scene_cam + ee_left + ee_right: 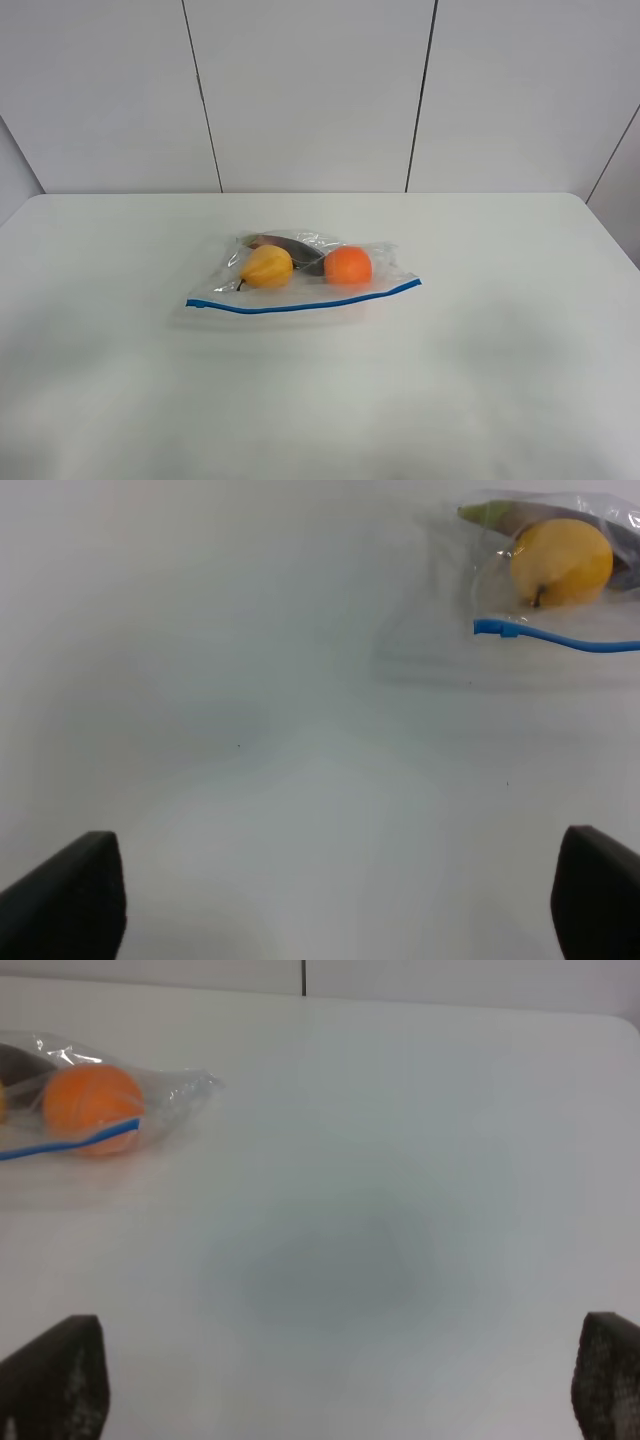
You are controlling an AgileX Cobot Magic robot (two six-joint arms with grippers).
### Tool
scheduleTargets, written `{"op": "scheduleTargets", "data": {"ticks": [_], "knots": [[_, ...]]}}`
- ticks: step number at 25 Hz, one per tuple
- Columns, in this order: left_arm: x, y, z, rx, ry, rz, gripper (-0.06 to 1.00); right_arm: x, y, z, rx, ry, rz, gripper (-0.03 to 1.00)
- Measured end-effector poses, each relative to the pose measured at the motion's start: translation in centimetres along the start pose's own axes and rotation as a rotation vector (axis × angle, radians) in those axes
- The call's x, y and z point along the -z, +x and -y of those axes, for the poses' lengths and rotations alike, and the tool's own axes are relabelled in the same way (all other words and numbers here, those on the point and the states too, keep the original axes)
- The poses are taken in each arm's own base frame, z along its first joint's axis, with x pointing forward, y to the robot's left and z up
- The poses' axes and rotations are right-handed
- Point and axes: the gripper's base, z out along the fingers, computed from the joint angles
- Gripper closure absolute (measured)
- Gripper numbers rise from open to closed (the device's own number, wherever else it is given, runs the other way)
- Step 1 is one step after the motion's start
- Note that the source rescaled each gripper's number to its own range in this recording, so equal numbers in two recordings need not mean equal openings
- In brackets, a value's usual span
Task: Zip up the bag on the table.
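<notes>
The clear crinkly bag [385, 262] lies flat in the middle of the white table [320, 400]. Its blue zipper strip [300, 303] runs along the near edge. Inside are a yellow toy fruit [267, 266], an orange one [348, 266] and a dark long one [290, 245]. In the left wrist view my left gripper [330, 910] is open and empty, well short of the bag's end [500, 590] and the blue slider [495, 628]. In the right wrist view my right gripper [330, 1380] is open and empty, away from the bag's other end [180, 1090]. Neither arm shows in the exterior view.
A panelled grey wall [310, 90] stands behind the table's far edge. The table's rounded back corner shows in the right wrist view [620, 1025]. Bare tabletop surrounds the bag on all sides.
</notes>
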Motion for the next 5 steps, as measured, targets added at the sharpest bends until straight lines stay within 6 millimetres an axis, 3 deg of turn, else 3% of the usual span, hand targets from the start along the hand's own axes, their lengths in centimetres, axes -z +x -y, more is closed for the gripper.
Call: {"op": "scheduleTargets", "data": {"ticks": [5], "knots": [[0.0,0.0,0.0,0.0,0.0,0.0,-0.04,-0.1,0.09,0.0,0.0,0.0,-0.005,-0.03]]}}
